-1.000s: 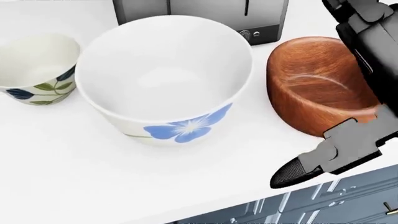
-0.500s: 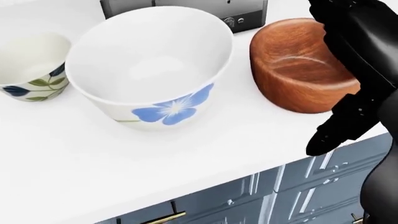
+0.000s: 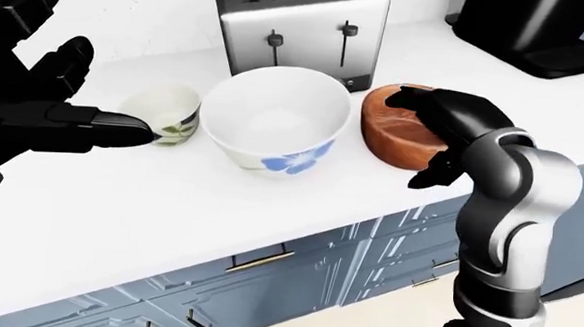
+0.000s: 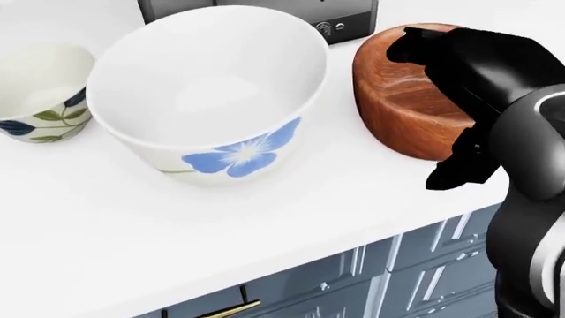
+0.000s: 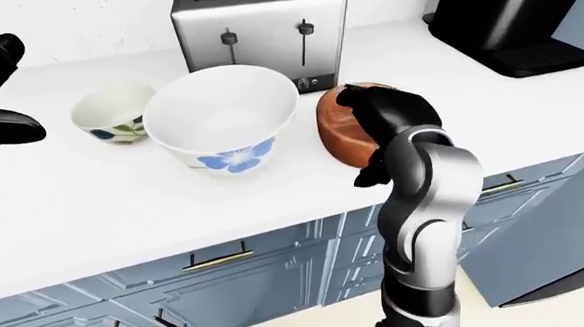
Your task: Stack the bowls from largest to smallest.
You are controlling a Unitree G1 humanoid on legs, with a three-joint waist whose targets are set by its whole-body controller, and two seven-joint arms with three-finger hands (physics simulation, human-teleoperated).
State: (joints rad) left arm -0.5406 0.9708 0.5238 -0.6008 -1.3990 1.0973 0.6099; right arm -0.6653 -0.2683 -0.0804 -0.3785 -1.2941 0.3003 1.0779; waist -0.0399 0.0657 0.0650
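Three bowls stand in a row on the white counter (image 4: 177, 232). A small white bowl with a leaf pattern (image 4: 40, 89) is at the left. The large white bowl with a blue flower (image 4: 238, 156) is in the middle. A brown wooden bowl (image 4: 393, 109) stands at the right, upright. My right hand (image 4: 442, 112) straddles the wooden bowl's right wall: black fingers (image 4: 419, 46) reach over its rim, and the thumb (image 4: 459, 169) points down outside, not closed on it. My left hand (image 3: 86, 85) hovers open at the far left, near the small bowl.
A steel toaster (image 3: 299, 25) stands just above the bowls in the left-eye view. A black coffee machine (image 3: 529, 29) sits at the top right. The counter's edge runs below the bowls, over blue-grey drawers (image 3: 296, 276).
My right hand moved up and left from beside the wooden bowl onto it, its fingers now across the rim. The view shifted slightly; the bowls have not moved on the counter.
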